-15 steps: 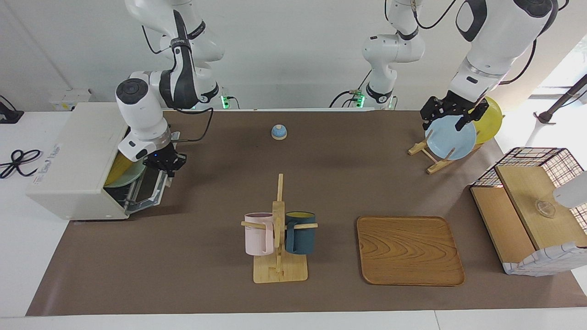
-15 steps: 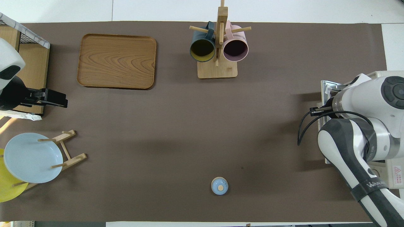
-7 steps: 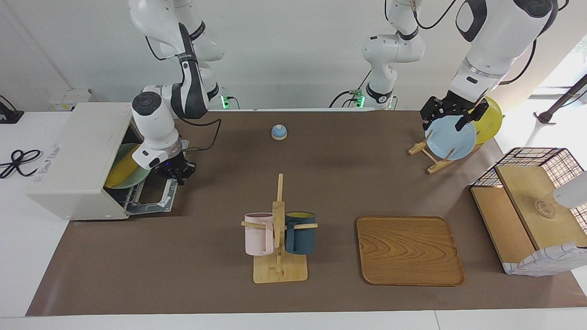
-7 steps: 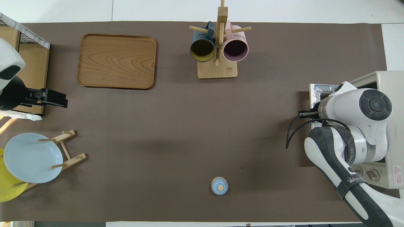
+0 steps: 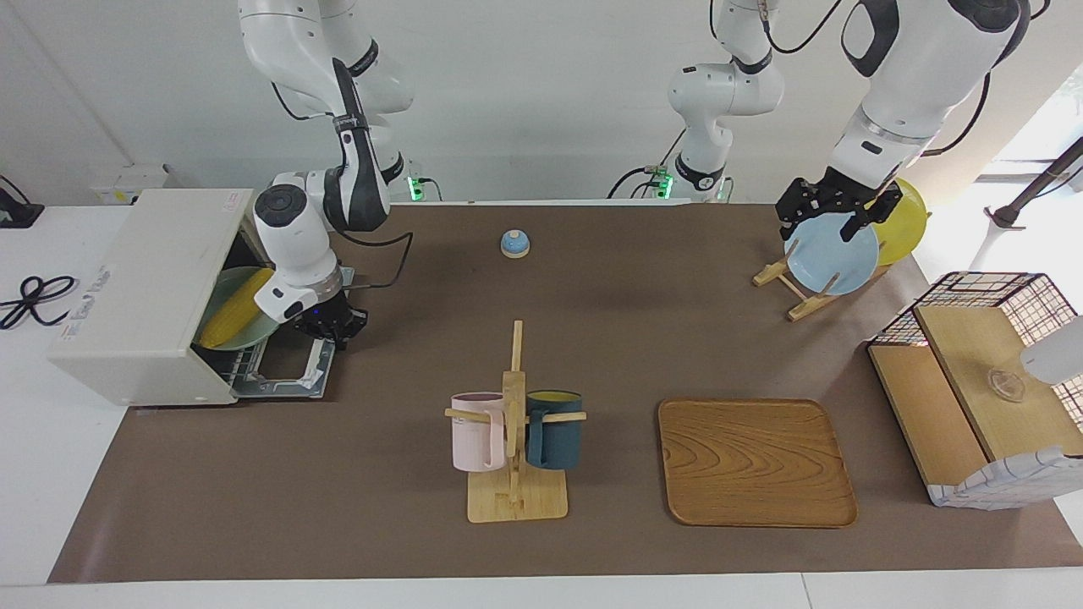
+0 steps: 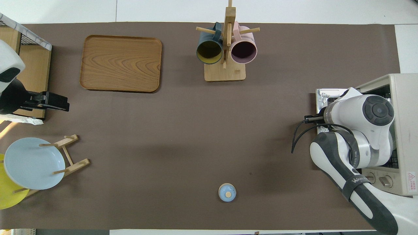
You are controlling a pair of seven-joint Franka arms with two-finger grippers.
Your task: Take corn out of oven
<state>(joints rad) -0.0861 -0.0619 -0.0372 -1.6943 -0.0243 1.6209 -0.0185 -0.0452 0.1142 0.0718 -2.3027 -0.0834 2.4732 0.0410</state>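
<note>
Item: corn [image 5: 235,309] — lies on pale green plate [image 5: 222,292] inside oven [image 5: 140,292], door [image 5: 288,372] dropped flat in front of oven.

My right gripper [image 5: 332,326] hangs over door's outer edge, beside oven mouth; finger spread — cannot tell.

Left gripper [image 5: 838,216] waits high between blue plate [image 5: 831,258] and wooden shelf, well apart from oven.

Handling, judged: smooth, rigid, light, likely slippery, may roll; pinch across thick middle, not taper.

Room: oven roof low, plate rim close; table in front of oven open.
</note>
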